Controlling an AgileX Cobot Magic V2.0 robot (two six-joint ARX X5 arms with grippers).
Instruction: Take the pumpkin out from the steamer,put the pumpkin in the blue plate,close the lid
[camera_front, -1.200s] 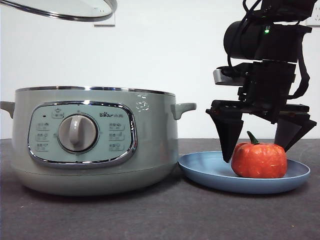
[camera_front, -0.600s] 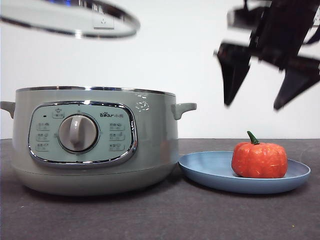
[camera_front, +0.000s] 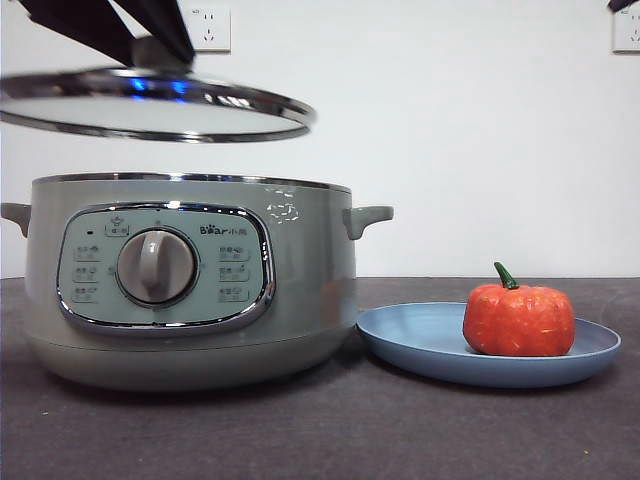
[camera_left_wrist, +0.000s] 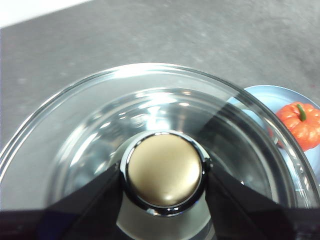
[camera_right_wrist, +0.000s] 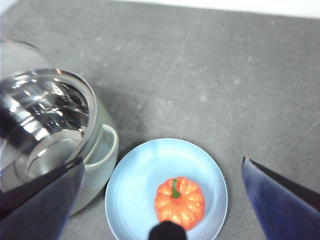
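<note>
Left gripper (camera_left_wrist: 164, 172) clamps the glass lid's (camera_front: 150, 108) knob above the steamer (camera_front: 190, 280); right gripper (camera_right_wrist: 165, 200) gapes wide over the pumpkin (camera_front: 518, 320) on the blue plate (camera_front: 420, 345)

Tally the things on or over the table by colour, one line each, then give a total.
Orange: 1, the pumpkin
Blue: 1, the plate
Pale green: 1, the steamer
Clear glass with chrome rim: 1, the lid, held by the left gripper
Total: 4

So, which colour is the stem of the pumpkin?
Green, on the orange-red pumpkin; the front view shows its stem best.
</note>
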